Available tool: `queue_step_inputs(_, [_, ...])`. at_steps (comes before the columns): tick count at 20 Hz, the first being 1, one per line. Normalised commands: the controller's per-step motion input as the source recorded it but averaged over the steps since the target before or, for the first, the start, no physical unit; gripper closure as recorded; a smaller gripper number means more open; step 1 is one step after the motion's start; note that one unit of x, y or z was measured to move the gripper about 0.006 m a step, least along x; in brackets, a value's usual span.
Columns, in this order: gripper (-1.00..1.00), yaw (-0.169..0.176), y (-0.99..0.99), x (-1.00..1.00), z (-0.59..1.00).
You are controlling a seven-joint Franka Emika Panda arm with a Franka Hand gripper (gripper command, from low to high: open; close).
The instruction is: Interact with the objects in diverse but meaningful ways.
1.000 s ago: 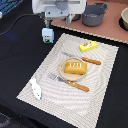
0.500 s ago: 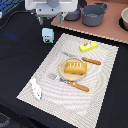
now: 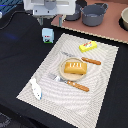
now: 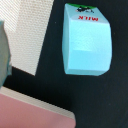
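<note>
A black counter (image 3: 20, 60) carried a pale blue-and-white milk carton (image 3: 47, 35); the end effector (image 3: 46, 21) hovered just above it, its fingers open.

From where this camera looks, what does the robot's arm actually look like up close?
In the exterior view only its end shows: a boxy white and light-grey block with a darker grey piece beneath, which seems to be the tool, too blurred for detail. No markings can be made out on it.
</note>
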Motion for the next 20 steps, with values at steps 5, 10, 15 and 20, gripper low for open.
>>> queue_step_inputs(5, [-1.00,-0.063,0.07,-0.31,-0.23])
queue_step_inputs(10, [-1.00,-0.041,0.08,-0.49,-0.22])
queue_step_inputs(15, [-1.00,-0.029,0.12,-0.59,-0.27])
queue_step_inputs(20, [-1.00,-0.031,0.14,-0.47,-0.39])
